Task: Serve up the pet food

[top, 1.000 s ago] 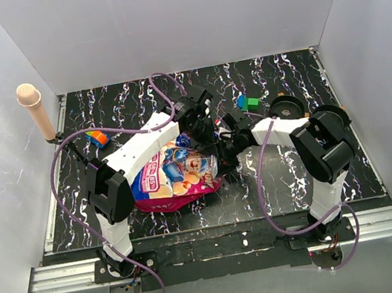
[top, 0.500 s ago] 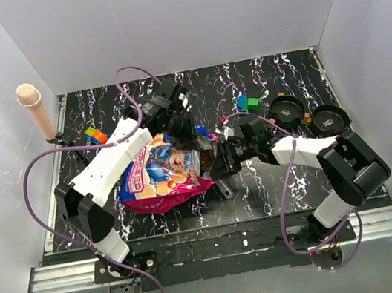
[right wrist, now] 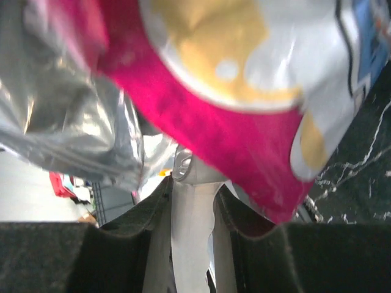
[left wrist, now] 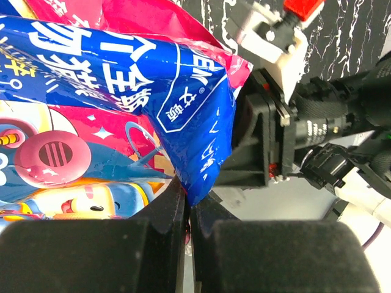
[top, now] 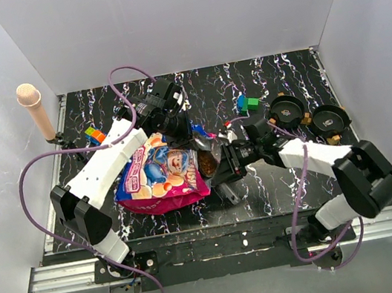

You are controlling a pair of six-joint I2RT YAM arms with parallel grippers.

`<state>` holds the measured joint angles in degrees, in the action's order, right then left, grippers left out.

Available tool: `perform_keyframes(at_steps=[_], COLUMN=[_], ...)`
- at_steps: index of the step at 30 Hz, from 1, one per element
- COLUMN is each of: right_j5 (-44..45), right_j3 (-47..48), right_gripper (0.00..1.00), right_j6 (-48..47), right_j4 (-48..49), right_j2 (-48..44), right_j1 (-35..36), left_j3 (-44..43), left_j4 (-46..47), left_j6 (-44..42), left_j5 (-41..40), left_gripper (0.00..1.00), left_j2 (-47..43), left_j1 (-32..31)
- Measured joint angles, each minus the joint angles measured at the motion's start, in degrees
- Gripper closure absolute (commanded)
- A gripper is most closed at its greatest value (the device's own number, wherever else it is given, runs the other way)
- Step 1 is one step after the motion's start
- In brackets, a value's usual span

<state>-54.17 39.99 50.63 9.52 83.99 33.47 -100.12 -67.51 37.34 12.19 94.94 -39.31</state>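
1. The left gripper (left wrist: 189, 213) is clamped shut on a blue fold of the bag (left wrist: 122, 79), and the rest of the bag spreads out ahead of its pads. The pinch is on thin glossy film near an edge. I judge that it could slide free, and the mouth would then sag shut.
2. The kibble (top: 205, 164) shows as a brown patch at the bag's mouth, between the two grippers and just in front of the right one. If the bag tips further, pellets could pour onto the table (top: 277, 178).
3. The right gripper (right wrist: 192, 204) is closed on a white handle (right wrist: 190, 244), probably a scoop's. The bag's pink side lies right over its fingers. The tool's working end is hidden, so I cannot tell whether it is loaded. On the way out, the film could snag the tool and drag the bag along.
4. The bowls (top: 286, 109) stand behind the right gripper, past its forearm and apart from the bag. A loaded scoop tilted on the way over would spill short of them.
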Motion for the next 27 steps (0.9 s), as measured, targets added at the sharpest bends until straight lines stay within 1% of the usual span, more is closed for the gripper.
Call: perform_keyframes(at_steps=[2,5,9,13,16,19,27], right_j5=[-1.1,-2.7,-4.2,-6.3,-7.4,-10.5,-12.8], right_j3=[0.9,6.2,7.5,8.0,7.8,7.2,6.6], right_gripper=[0.99,0.99,0.99,0.99,0.99,0.99,0.99], right_j6=[-3.7,-10.8,-16.9,-19.9,-21.0,-20.6,-20.6], right_j4=[-7.5,-19.7,-28.8,-33.1,-35.9,-35.7,-35.0], right_j2=[-2.6,-1.0,-1.4,-1.8,-4.9,-8.4,-9.2], right_j1=[0.0,0.0,-0.6,-1.4,-2.4,-3.8,-5.0], left_j3=[0.0,0.8,3.9,7.8,9.2,11.3,11.5], left_j4=[0.2,1.2,4.1,7.1,7.6,8.8,9.3], left_j6=[-1.1,-2.3,-3.1,-3.0,-2.9,-2.4,0.0], left_j5=[0.9,2.6,5.2,7.6,8.4,8.9,8.2], left_gripper=[1.00,1.00,1.00,1.00,1.00,1.00,1.00], left_j2=[0.0,-0.2,-1.9,-4.1,-5.6,-7.4,-7.7], left_j1=[0.1,0.5,0.8,0.9,0.9,0.9,0.8])
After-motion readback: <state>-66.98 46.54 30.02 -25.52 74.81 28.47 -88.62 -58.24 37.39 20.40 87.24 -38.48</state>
